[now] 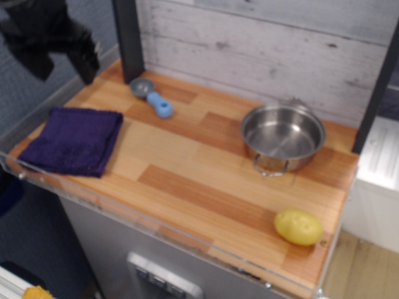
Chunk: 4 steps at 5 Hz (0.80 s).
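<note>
We see a wooden plank tabletop (pixel 199 180). At its left end lies a folded dark purple cloth (pixel 75 140), probably soft, light and limp, best pinched at a folded edge. The blurred black pincer (pixel 62 59) hangs above it. We cannot tell how far it is open, and it appears to hold nothing.

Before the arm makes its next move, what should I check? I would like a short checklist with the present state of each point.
1. Gripper is empty: ok. The fingers look apart and nothing is between them.
2. Purple cloth lies folded and flat, with nothing on it: ok.
3. Height of the gripper above the cloth: cannot tell. There is one view only and the gripper is blurred.
4. Blue scoop is apart from the cloth: ok.
5. Pot is upright and empty: ok.
6. Yellow potato is away from the edge: not ok. It lies near the front right corner.
</note>
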{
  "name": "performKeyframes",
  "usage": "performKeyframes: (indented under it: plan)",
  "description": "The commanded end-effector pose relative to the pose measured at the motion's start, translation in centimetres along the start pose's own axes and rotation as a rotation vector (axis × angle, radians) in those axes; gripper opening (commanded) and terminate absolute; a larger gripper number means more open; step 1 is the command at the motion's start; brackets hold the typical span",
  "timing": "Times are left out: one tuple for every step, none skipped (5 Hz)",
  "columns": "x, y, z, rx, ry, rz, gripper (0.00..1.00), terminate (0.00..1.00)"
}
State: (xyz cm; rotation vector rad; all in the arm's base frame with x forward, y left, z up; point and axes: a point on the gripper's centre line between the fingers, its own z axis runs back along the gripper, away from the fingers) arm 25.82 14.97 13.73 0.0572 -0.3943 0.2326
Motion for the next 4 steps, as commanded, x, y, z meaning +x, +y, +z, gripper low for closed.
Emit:
performKeyframes:
  plan:
    - [1.20, -0.76, 2.61, 0.013, -0.062, -0.040, 1.00, 0.00]
    - [1.20, -0.76, 2.61, 0.013, -0.062, -0.040, 1.00, 0.00]
    - [1.20, -0.76, 2.61, 0.013, -0.062, -0.040, 1.00, 0.00]
    - [1.20, -0.76, 2.61, 0.013, -0.062, -0.040, 1.00, 1.00]
